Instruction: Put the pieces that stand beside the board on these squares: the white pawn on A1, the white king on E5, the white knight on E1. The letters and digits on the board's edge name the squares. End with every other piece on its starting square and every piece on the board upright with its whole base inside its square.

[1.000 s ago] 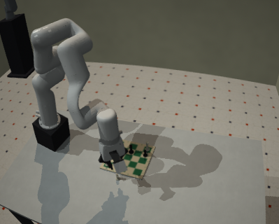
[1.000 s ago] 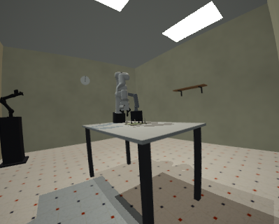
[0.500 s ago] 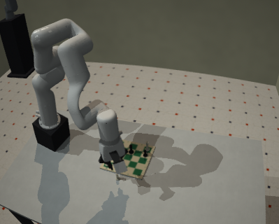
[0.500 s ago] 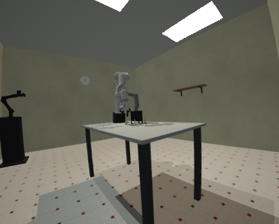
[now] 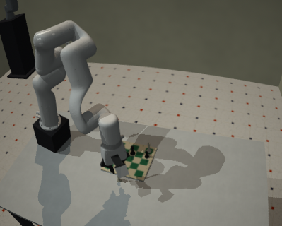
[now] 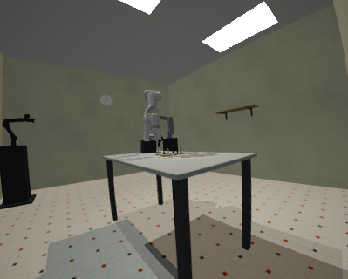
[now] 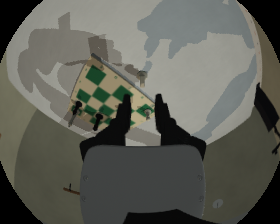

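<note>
The small green-and-cream chessboard [image 5: 141, 169] [image 7: 98, 90] lies on the grey table. Two black pieces [image 5: 132, 150] [image 5: 146, 154] stand on it; they also show in the wrist view [image 7: 75, 110] [image 7: 98, 121]. A pale piece [image 5: 149, 147] stands near the board's far corner. My gripper [image 5: 120, 174] [image 7: 142, 101] hangs low over the board's near-left edge, with its fingers partly apart and a small pale piece on the board visible between them. A small pale shape [image 5: 119, 180] lies on the table just below the fingers; I cannot tell which piece it is. The arm hides the board's left side in the top view.
The arm's black base [image 5: 51, 132] stands on the table to the left of the board. In the exterior view the board is at the far end of the table and too small to read. A black pedestal [image 5: 15, 46] stands on the floor at the back left.
</note>
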{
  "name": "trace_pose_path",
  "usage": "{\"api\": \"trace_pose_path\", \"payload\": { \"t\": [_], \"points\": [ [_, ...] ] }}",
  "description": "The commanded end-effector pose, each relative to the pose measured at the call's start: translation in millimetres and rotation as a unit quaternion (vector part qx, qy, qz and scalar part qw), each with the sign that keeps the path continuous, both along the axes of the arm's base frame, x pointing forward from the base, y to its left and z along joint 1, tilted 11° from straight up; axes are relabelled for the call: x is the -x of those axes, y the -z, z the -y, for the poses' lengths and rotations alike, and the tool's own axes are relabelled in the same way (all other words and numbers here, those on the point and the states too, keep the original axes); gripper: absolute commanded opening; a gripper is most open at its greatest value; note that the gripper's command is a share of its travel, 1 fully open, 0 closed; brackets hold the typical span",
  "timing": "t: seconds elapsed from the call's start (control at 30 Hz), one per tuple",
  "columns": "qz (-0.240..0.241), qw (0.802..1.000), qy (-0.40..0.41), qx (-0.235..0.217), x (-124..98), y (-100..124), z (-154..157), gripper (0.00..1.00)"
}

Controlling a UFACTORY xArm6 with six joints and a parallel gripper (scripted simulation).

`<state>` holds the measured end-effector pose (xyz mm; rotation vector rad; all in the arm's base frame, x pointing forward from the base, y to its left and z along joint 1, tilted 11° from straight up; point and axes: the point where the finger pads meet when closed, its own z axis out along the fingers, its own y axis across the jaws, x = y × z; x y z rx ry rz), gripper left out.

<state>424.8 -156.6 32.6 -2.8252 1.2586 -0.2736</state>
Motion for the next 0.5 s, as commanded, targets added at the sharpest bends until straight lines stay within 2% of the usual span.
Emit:
{"api": "trace_pose_path", "payload": {
  "t": [0.0,0.47],
  "points": [
    [0.002,1.0,0.0,0.001,-2,3,1,0.37],
    [0.002,1.0,0.0,0.001,-6,24,2,0.37]
  ]
}}
